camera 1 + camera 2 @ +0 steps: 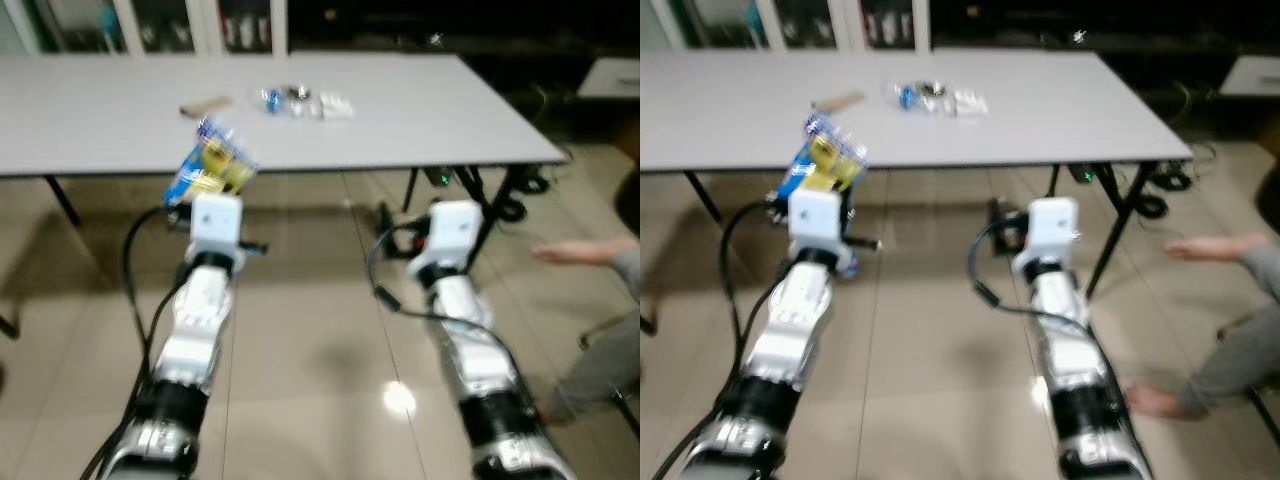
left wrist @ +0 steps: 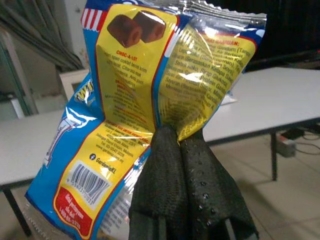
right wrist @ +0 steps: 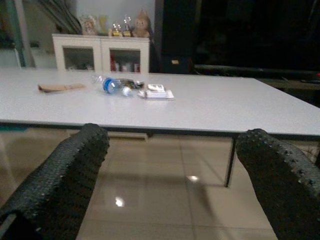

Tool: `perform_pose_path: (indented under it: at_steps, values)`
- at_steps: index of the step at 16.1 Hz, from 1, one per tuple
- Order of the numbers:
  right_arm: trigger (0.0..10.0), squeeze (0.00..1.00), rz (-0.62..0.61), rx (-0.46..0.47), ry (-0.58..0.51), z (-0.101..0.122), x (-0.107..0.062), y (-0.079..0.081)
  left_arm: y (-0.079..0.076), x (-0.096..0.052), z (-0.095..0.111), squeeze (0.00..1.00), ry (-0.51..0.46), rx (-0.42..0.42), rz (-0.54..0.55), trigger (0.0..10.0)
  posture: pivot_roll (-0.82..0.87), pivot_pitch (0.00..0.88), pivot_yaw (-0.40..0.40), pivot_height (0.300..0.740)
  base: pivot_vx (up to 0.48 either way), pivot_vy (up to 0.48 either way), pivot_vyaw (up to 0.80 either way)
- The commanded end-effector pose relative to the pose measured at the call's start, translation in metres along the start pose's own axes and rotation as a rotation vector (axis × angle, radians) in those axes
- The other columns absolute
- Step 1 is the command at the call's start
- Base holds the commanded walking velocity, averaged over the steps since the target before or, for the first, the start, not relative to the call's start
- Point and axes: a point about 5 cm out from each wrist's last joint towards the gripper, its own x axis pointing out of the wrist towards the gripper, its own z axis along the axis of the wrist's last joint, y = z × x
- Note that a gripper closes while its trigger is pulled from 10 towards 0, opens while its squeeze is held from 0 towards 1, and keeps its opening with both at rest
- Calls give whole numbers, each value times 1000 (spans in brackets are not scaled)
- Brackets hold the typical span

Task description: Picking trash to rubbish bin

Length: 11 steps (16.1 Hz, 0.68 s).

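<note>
The left gripper (image 2: 181, 150) is pinched tight on a blue and yellow snack bag (image 2: 150, 95), which stands up above its jaws, short of the table (image 1: 420, 110). The right gripper (image 3: 172, 165) hangs with jaws wide apart; beyond them lie a bottle (image 3: 114, 86) and wrappers (image 3: 156, 92).

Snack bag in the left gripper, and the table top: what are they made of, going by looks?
Snack bag: thin glossy plastic film, likely foil-lined; it creases sharply, throws bright glare and has a crimped top seam. The left gripper pinches it shut.
Table top: matte pale grey, finely speckled, probably laminate over board; the core cannot be seen.
</note>
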Motion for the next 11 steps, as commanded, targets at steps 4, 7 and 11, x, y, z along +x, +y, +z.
perform_pose_path:
  at_steps: [4, 7, 11]
  values:
    - [10000, 0, 16, 14, 0, 2, 2, 3, 3, 0, -2, 0, 12, -4, 21, 10000, -26, 38, -37, 740, 0, 0, 0]
    - [10000, 0, 25, 13, 8, 1, 1, 4, 2, 0, -2, 0, 15, -9, 19, 10000, -27, 42, -37, 740, 0, 0, 0]
    - [10000, 0, 34, 3, 17, 0, 2, 5, 2, 0, -2, 0, 16, -17, 16, 10000, -28, 47, -38, 740, 0, 0, 0]
